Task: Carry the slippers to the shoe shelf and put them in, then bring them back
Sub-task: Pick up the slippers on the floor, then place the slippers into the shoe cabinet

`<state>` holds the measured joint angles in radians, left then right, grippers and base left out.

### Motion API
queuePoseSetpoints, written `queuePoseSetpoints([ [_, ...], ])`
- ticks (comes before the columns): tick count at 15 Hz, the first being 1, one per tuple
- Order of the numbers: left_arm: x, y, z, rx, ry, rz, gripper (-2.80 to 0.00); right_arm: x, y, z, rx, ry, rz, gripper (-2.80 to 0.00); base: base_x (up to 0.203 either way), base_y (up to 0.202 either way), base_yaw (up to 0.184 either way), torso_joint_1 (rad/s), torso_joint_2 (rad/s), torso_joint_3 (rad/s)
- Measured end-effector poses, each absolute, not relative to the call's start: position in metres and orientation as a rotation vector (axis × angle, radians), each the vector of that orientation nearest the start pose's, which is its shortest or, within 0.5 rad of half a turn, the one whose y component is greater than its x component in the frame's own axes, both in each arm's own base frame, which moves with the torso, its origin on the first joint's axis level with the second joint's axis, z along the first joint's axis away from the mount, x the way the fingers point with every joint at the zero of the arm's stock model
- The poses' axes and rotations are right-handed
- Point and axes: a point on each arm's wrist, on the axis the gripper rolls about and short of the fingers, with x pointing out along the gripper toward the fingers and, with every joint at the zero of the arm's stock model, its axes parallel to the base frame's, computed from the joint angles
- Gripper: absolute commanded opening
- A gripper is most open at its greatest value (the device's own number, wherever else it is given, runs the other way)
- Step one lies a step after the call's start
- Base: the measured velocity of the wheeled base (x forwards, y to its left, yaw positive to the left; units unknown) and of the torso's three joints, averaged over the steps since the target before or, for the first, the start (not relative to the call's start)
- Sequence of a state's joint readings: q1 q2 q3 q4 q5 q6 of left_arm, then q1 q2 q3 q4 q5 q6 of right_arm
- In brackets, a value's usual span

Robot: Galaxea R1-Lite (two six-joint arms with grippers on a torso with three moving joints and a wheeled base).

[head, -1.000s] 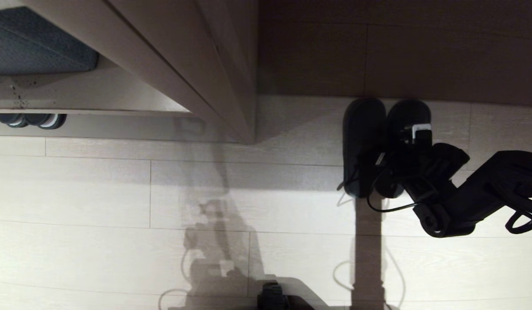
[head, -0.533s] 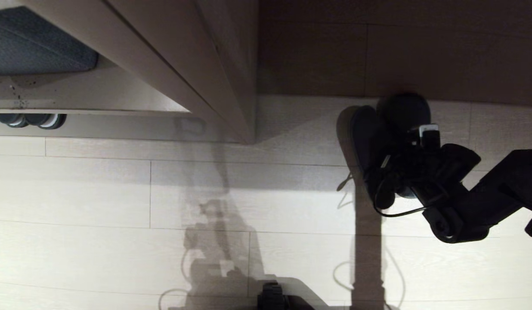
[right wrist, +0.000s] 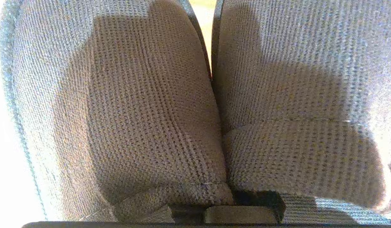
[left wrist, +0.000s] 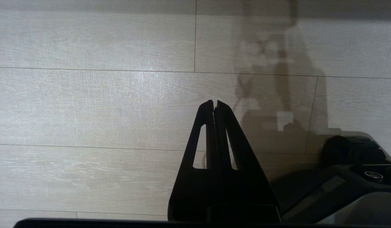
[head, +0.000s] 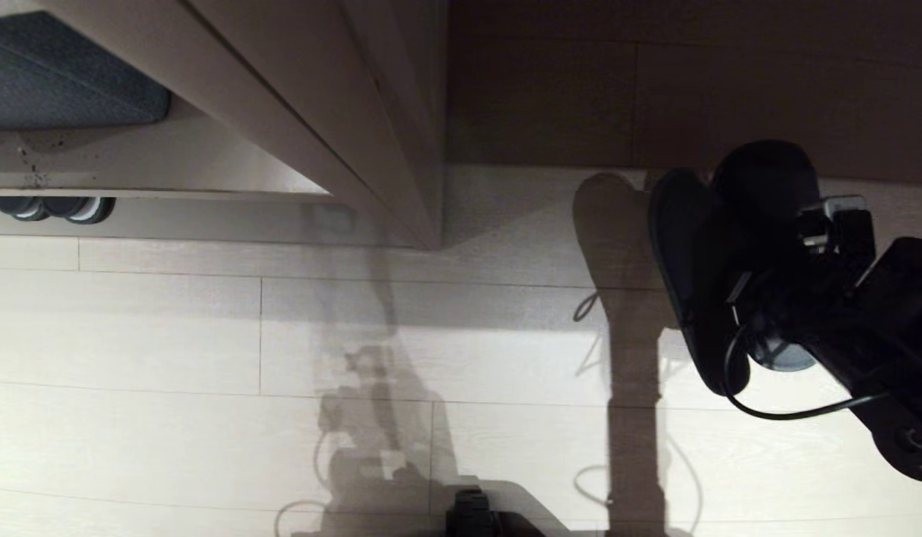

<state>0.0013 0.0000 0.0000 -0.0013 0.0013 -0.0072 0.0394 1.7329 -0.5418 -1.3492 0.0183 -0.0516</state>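
Pale wood-plank floor (head: 170, 335), crossed by the robot's shadow; beige wood-grain furniture (head: 342, 112) at upper left, its top cut off by the frame edge.

Slippers (head: 700, 276) — dark pair, pressed side by side, clear of the floor at the right, their shadow cast beside them. Heel ends show beside the arm.

Right gripper (head: 759, 306) — clamped on the slippers; its fingertips are buried in the fabric and cannot be made out.

Left gripper (left wrist: 214, 104) — fingers closed together, empty, hanging over bare floor.

Second dark pair (head: 54, 207) under the furniture edge, mostly hidden.
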Motion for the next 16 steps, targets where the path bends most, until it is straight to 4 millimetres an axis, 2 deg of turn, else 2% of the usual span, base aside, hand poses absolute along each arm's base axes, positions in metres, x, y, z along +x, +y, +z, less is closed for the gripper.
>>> queuePoseSetpoints([
  [3,-0.023,0.0,0.076,-0.007,-0.001,0.002,-2.8,0.237,0.011,0.185,-0.049,-0.159,0.063,-2.8,0.0,0.0,0.0,0.0,0.0,0.0],
  [13,-0.023,0.0,0.076,-0.007,-0.001,0.003,-2.8,0.091,0.008,0.205,-0.059,-0.313,0.084,-2.8,0.0,0.0,0.0,0.0,0.0,0.0],
  [16,-0.023,0.0,0.076,-0.007,-0.001,0.002,-2.8,0.043,0.004,0.201,-0.06,-0.323,0.088,-2.8,0.0,0.0,0.0,0.0,0.0,0.0],
])
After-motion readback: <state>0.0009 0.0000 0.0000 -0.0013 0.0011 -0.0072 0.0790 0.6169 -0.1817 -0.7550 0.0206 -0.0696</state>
